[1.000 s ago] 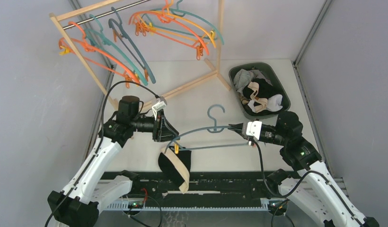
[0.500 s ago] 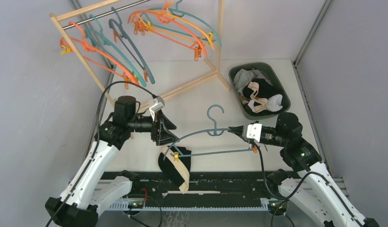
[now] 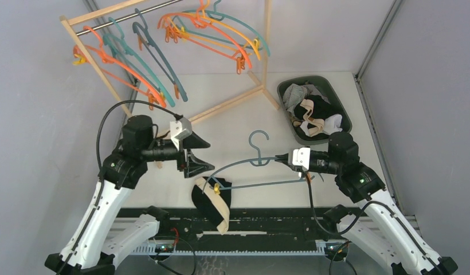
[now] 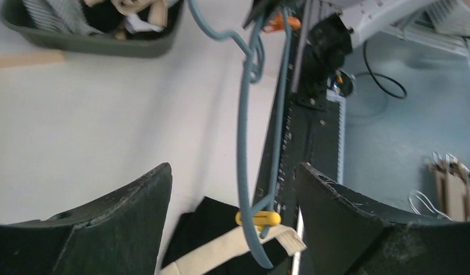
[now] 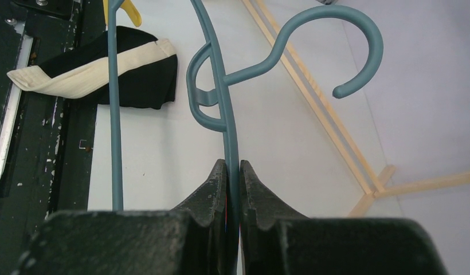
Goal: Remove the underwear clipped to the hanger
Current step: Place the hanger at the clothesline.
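My right gripper [image 3: 280,159] is shut on the upper arm of a blue-grey hanger [image 3: 244,162], just right of its hook, and holds it over the table; the wrist view shows the jaws pinching the wire [image 5: 231,137]. Black underwear with a cream waistband [image 3: 212,201] lies at the near table edge under the hanger's left end, beside a yellow clip [image 3: 214,187]; whether the clip grips it I cannot tell. It also shows in the left wrist view [image 4: 221,243] and right wrist view [image 5: 101,71]. My left gripper [image 3: 199,154] is open and empty, left of the hanger's end.
A dark green bin [image 3: 343,111] at the back right holds several garments, black, white and cream, and a checked cloth. A wooden rack [image 3: 101,71] at the back left carries several orange, teal and yellow hangers. An orange clip [image 3: 306,179] hangs at the held hanger's right end.
My left arm has lifted, away from the hanger's left end. My right gripper lowered the hanger slightly. The black underwear has stayed in place.
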`<act>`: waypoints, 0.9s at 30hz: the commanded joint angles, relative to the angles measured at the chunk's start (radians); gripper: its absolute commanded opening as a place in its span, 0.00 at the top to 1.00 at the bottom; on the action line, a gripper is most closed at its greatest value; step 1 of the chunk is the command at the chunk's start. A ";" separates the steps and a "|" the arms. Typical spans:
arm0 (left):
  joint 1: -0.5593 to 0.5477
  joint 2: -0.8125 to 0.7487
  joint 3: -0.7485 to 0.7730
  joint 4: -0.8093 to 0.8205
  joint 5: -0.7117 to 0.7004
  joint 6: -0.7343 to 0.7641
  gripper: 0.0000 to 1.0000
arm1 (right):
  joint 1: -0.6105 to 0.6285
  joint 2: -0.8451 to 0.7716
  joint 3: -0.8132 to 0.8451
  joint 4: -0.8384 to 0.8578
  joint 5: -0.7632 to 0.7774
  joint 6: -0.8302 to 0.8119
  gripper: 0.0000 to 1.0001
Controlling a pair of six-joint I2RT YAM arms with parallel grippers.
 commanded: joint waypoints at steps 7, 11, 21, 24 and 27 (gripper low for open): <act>-0.079 -0.007 -0.138 -0.062 0.019 0.073 0.26 | 0.012 0.007 0.068 0.119 -0.070 0.069 1.00; -0.087 -0.019 -0.173 -0.039 0.075 0.057 0.32 | 0.013 0.007 0.067 0.147 -0.063 0.092 1.00; -0.087 -0.023 -0.212 0.051 0.176 -0.017 0.68 | 0.003 0.014 0.066 0.205 -0.053 0.157 1.00; -0.087 -0.024 -0.207 0.072 0.173 -0.043 0.90 | -0.006 0.022 0.060 0.220 -0.058 0.191 1.00; -0.086 -0.045 -0.208 0.085 0.144 -0.056 1.00 | -0.022 0.032 0.057 0.239 -0.055 0.238 0.98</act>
